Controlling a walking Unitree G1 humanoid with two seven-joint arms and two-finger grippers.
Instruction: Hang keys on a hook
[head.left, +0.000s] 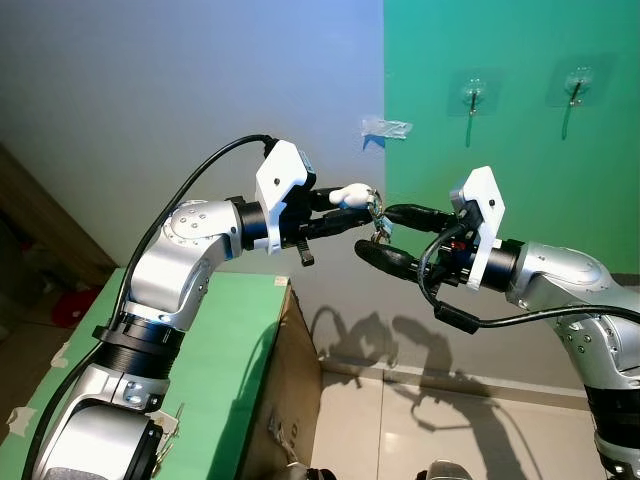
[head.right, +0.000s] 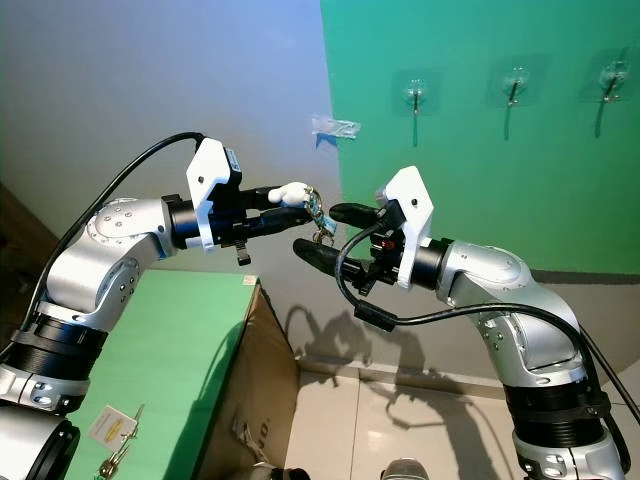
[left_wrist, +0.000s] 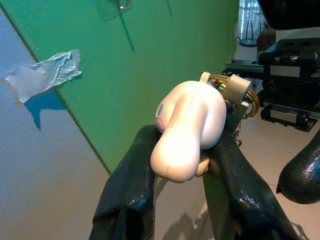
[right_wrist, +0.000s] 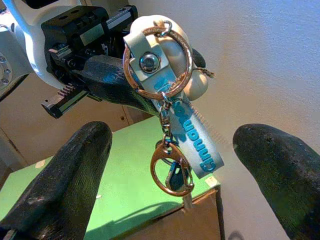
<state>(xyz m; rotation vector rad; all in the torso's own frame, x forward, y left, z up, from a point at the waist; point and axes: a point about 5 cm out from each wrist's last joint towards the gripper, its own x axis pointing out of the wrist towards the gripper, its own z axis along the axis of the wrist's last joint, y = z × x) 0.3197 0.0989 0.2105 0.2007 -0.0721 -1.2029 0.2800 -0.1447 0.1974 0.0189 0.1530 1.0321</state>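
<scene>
At centre frame, the left gripper (head.left: 352, 203) pinches the white figurine (left_wrist: 189, 131) of the keychain (right_wrist: 170, 125), whose rings and strap dangle below. The right gripper (head.left: 385, 236) faces it with fingers spread around the hanging keys. Wall hooks (head.left: 474, 99) sit upper right on the green wall (head.left: 520, 170).

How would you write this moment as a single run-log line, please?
left gripper: shut on white figurine of keys | right gripper: open, facing dangling rings | hooks: bare | phase: handover, not yet hung
</scene>
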